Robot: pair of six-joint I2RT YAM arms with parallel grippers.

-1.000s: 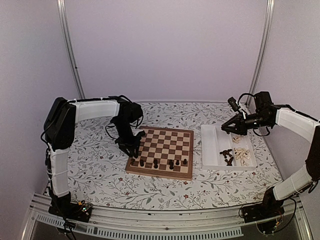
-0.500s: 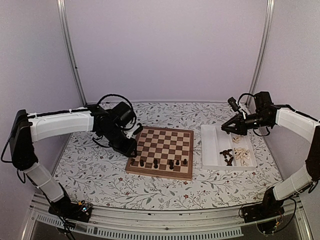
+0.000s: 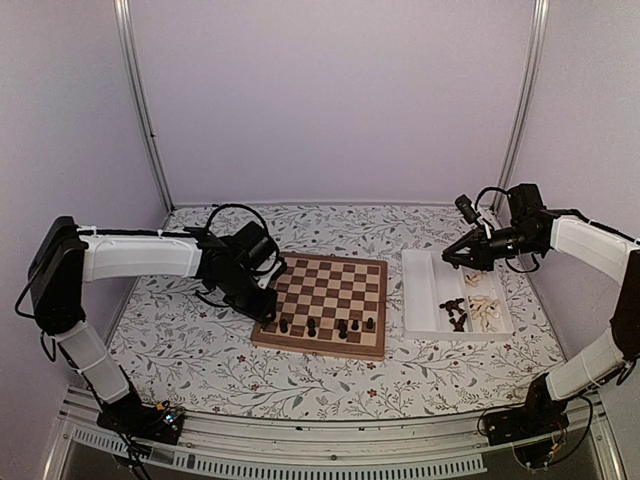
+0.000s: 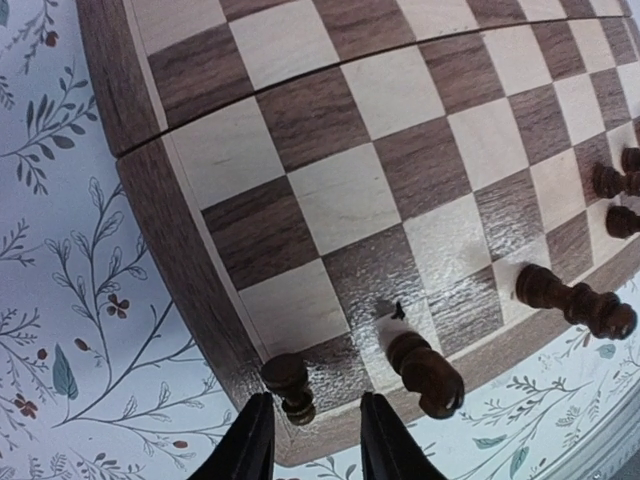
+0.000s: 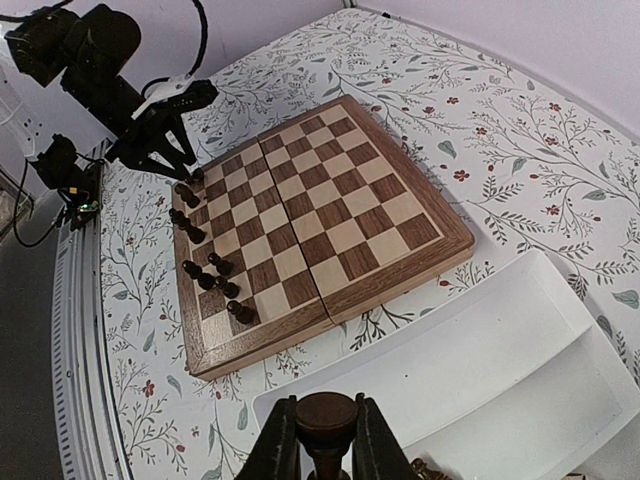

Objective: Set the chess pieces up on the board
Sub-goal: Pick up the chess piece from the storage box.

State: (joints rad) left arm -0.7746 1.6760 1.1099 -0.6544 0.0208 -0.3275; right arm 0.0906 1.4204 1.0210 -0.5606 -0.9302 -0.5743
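Floral cloth covers the counter point(image 3: 200, 350), with the board point(image 3: 330, 290) at its middle. Over the last second the left arm has dropped from an upright pose to a low reach from the board's left. The left gripper point(image 4: 316, 420) has stayed at the board's near-left corner. Its jaws stand slightly apart and empty, and a dark corner piece point(image 4: 286, 378) stands upright just at their tips. The right gripper point(image 3: 462, 257) has not moved. It waits right of the board, above the white tray point(image 3: 420, 295), clamped on a second dark piece point(image 5: 326, 418). The corner piece looks newly set. Only a few pieces line the board's near row, so most of the work remains.
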